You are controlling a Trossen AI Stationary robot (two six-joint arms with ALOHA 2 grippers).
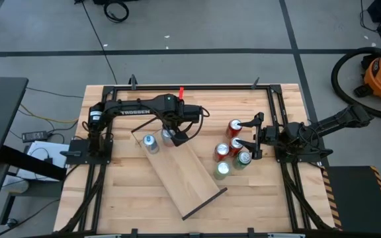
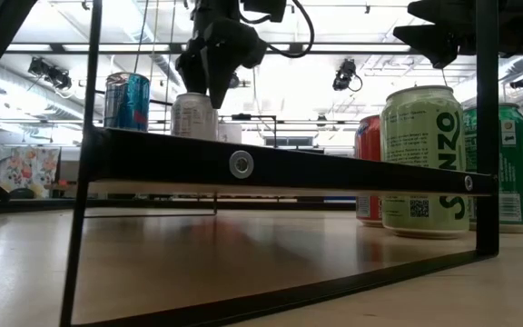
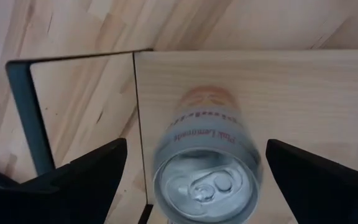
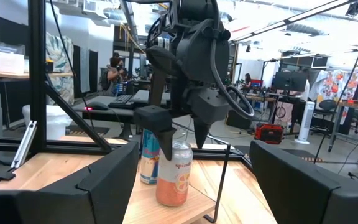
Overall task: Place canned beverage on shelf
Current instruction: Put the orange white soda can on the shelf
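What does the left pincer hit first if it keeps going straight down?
The pink lemonade can standing on the shelf. The left pincer is open, with a finger on each side of the can, so the fingers would probably pass beside it, with the palm meeting the lid first. Depth is unclear.

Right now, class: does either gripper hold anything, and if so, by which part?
Nothing is held. The left gripper is open, its fingers either side of the pink lemonade can standing on the shelf. The right gripper is open and empty.
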